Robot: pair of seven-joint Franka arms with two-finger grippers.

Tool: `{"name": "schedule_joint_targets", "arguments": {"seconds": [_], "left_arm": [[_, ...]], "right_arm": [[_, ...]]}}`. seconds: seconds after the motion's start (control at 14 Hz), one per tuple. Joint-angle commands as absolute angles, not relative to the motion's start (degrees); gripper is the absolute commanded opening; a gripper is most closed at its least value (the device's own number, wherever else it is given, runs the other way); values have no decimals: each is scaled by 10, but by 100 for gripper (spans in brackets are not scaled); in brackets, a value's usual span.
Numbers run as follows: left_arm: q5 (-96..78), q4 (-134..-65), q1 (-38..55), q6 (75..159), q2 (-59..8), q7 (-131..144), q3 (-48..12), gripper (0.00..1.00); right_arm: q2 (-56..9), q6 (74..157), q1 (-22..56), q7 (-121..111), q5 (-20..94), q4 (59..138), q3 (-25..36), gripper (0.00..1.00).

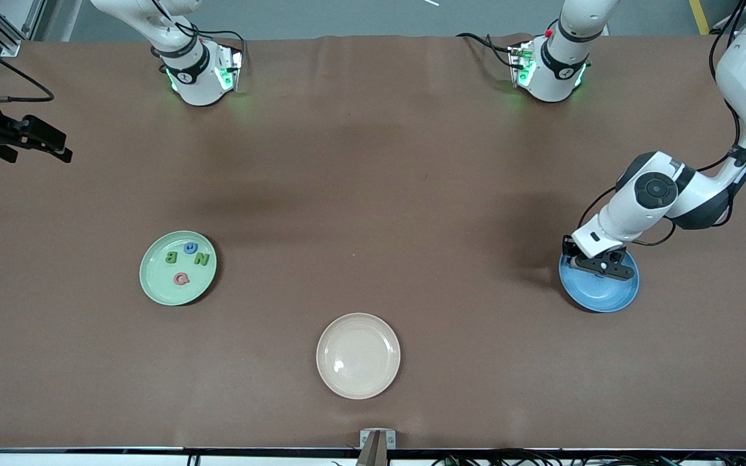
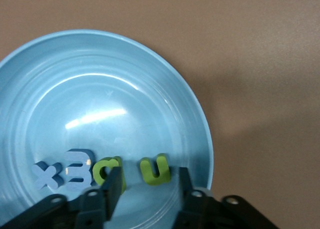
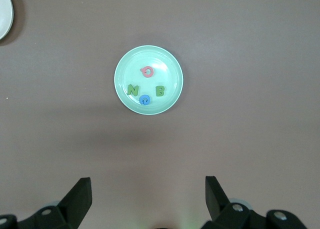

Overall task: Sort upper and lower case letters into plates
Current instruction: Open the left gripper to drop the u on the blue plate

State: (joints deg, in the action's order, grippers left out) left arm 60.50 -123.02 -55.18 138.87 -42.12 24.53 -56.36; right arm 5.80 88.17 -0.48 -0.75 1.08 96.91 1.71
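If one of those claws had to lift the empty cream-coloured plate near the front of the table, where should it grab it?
Probably at the rim. The round cream-beige plate is shallow and lies flat on the brown table, far too wide to span. I'd come down from above at its edge, one finger inside the raised lip and one outside. It sits alone, apart from the other plates, so any side of the rim looks reachable.

Round shallow cream-beige plate (image 1: 358,356), glossy w/ a small light glare, sits flat on the matte brown table cover (image 1: 373,194), approx. midway btw. the two ends of the table and close to the edge nearest the front cam. Small grey metal bracket (image 1: 377,439) is fixed at that same edge, just nearer the cam than the plate, not touching it. Dark cables (image 1: 541,461) run along the strip below the table edge.
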Motion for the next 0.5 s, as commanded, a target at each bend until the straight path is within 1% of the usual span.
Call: {"name": "schedule_joint_targets", "arguments": {"seconds": [0.0, 0.07, 0.21, 0.43], "left_arm": [[607, -1229, -559, 1383, -410, 238, -580, 100], [606, -1229, -570, 1372, -404, 238, -593, 100], [593, -1226, -608, 1337, -406, 238, -648, 100], [539, -1207, -613, 1301, -403, 237, -678, 100]], "right_arm": [[66, 880, -5, 1, 9, 976, 15, 100], [66, 880, -5, 1, 9, 976, 15, 100], [65, 880, -6, 1, 9, 976, 15, 100], [65, 879, -7, -5, 9, 976, 17, 100]]}}
